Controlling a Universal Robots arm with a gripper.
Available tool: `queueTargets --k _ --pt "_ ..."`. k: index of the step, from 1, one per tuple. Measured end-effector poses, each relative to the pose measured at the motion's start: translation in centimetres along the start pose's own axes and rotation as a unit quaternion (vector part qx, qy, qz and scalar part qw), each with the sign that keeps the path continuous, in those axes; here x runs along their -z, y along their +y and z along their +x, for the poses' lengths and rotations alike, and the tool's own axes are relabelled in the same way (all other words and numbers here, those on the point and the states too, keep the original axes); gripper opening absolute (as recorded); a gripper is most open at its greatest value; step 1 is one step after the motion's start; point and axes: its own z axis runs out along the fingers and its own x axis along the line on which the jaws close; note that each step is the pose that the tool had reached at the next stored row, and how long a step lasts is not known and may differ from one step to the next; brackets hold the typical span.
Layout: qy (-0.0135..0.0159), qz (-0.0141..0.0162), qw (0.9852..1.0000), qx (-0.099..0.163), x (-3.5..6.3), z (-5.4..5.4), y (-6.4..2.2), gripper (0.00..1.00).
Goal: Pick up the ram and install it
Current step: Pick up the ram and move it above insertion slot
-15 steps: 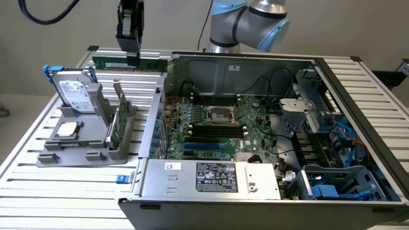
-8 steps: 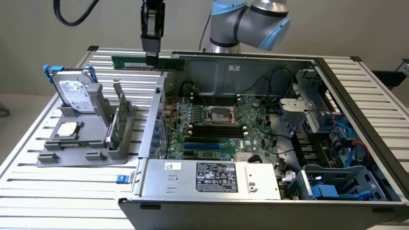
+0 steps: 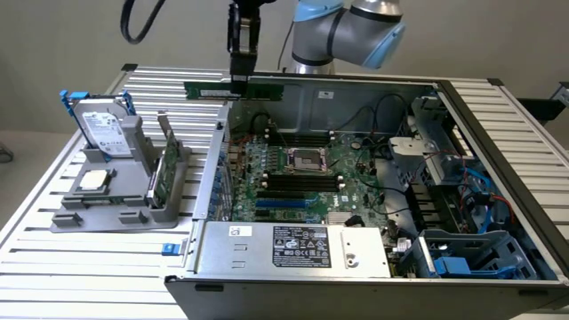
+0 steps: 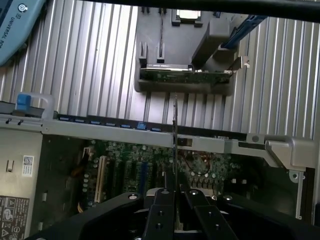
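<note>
Clearly the hand (image 3: 238,79) is closed on the ram (image 3: 206,91) at mid-length, holding it level in the air above the open computer case's (image 3: 356,100) side wall. The stick looks light, stiff and brittle, so this central pinch across its faces probably keeps it balanced.

The exterior view looks from high up and some way off, slanting down into the open grey metal computer case (image 3: 216,160) on the slatted aluminium bench (image 3: 89,267). The wrist view faces straight down, close in, past the black end effector (image 4: 174,190). Both take in the case's rim, the green motherboard (image 3: 311,180) and the grey plastic parts holder (image 3: 116,215)
</note>
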Motion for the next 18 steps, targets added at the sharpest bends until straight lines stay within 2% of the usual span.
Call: queueTargets --k 12,15,18 --pt "-0.0066 0.0015 1.0000 0.001 -0.45 0.5 -5.46 0.14" --pt "-0.0102 0.0019 0.9999 0.001 -0.59 0.6 -6.38 0.14" --pt "-0.0136 0.0024 0.9999 0.001 -0.72 0.5 -6.79 0.14"
